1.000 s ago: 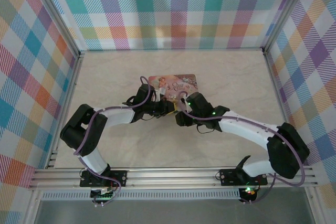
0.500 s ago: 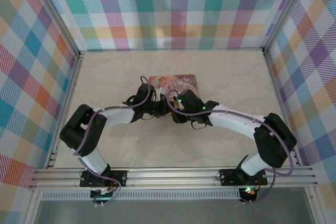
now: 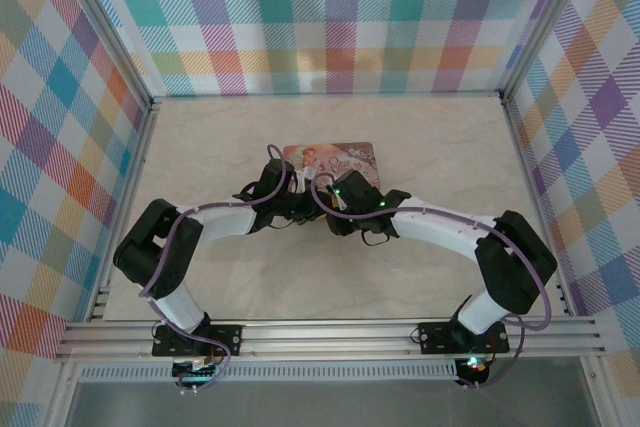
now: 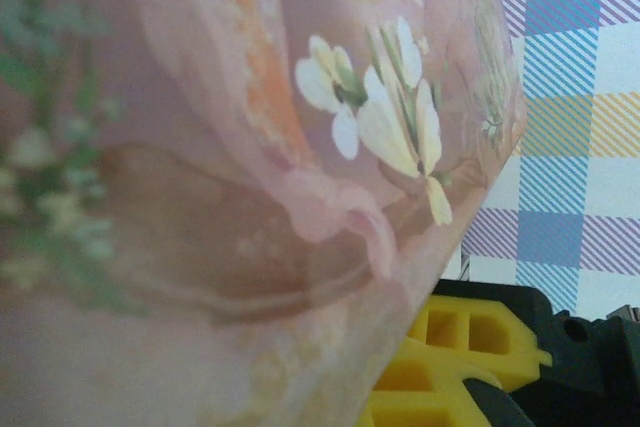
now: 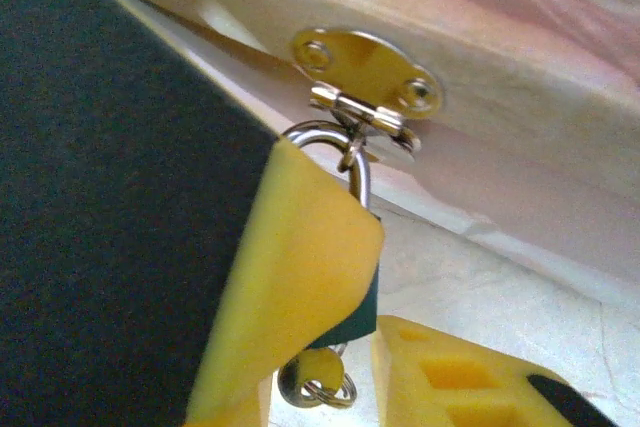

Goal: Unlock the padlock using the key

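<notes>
By tin's (image 3: 332, 158) 6 o'clock edge: R gripper (image 5: 370, 272) part-open astride padlock (image 5: 364, 309); L gripper (image 3: 303, 207) closed, at 7 o'clock.

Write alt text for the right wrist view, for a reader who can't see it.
A small padlock hangs by its silver shackle from a brass hasp on the pink tin, its dark body half hidden behind one yellow finger, a second finger close beside. A small metal ring dangles below.

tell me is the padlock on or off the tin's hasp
On: the padlock has its shackle looped through the gold hasp. Locked or not: cannot tell.
</notes>
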Controlling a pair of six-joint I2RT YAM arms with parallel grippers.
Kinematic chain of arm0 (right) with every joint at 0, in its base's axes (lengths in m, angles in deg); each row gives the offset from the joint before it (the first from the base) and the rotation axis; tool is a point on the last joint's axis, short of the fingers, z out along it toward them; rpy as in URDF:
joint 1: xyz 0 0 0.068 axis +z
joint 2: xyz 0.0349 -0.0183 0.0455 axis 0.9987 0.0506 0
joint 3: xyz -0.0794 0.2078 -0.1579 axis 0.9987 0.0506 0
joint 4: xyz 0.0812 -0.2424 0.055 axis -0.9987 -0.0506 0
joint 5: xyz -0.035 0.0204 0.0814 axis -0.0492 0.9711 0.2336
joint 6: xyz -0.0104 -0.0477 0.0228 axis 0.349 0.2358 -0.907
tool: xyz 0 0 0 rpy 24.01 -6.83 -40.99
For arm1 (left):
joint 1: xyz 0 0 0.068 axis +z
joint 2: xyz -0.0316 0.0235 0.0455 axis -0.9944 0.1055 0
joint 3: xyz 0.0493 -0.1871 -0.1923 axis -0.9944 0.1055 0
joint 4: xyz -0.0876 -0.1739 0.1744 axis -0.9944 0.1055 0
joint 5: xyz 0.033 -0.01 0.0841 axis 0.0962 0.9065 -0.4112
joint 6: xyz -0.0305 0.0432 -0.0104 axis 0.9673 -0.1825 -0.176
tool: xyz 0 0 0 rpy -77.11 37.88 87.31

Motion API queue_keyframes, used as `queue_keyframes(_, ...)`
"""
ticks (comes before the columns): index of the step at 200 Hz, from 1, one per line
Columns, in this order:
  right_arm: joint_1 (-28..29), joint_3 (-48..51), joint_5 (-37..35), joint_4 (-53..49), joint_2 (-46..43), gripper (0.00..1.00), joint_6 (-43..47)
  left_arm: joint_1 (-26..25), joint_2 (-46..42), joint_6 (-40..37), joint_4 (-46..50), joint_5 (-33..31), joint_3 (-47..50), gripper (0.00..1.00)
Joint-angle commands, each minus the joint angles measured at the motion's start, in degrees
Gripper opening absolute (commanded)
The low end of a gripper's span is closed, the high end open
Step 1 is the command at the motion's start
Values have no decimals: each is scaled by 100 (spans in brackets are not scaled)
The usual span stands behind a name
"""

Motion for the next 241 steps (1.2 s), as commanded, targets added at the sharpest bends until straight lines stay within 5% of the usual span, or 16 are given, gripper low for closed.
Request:
queue_keyframes(1,42,-161,-58,-28,54,16,147,-30,-254,54,-260,319,-114,11)
queue_keyframes(18,49,-152,12,-28,53,0,181,-30,-258,55,-269,319,-121,11)
queue_keyframes(80,51,38,74,57,44,0,217,-30,-285,-87,-39,154,-63,19)
queue_keyframes(125,51,260,414,343,200,0,280,-30,-294,-97,71,-169,192,43)
queue_keyframes(241,42,129,815,308,830,0,620,107,-1423,-593,1432,-1196,644,49)
